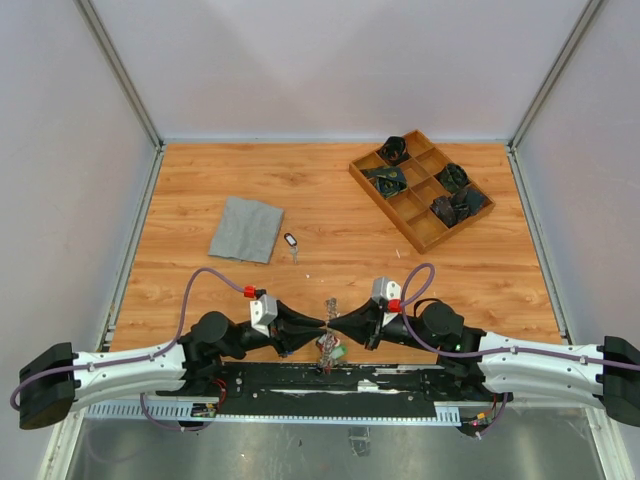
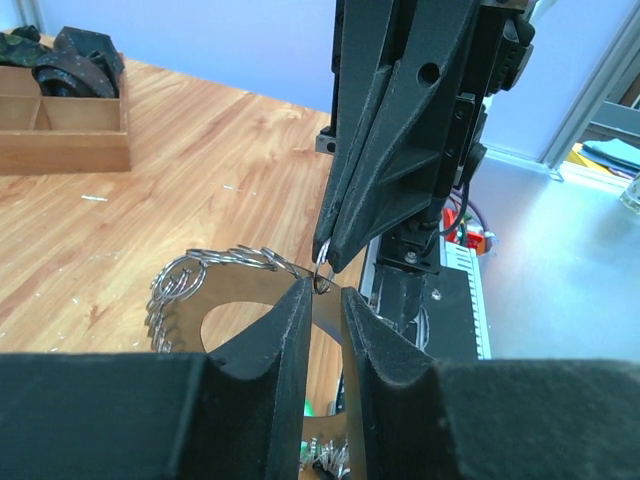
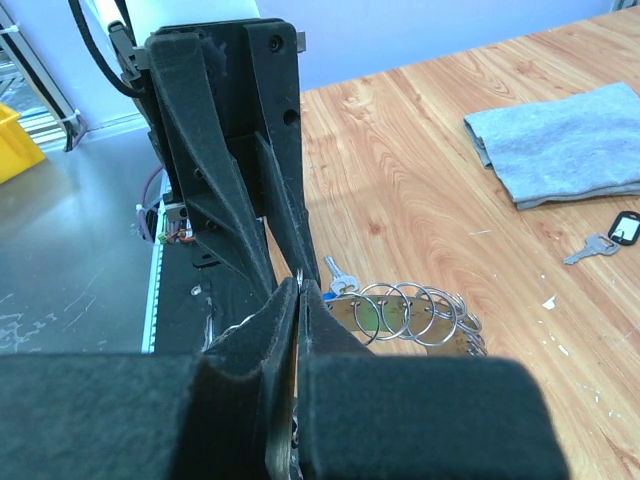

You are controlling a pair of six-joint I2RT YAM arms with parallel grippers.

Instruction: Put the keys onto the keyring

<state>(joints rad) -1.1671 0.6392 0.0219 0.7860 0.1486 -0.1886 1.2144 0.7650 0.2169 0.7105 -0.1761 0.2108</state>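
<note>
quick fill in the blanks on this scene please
The loose key lies beside the grey ____. The wooden tray sits in the far ____ corner of the table. The right gripper is ____ on the keyring.
Missing words: cloth; right; shut.

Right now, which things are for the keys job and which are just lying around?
For the job:
big brown plate crowded with silver rings
loose silver key with black tag

Just lying about:
grey cloth square
wooden divided tray
</note>
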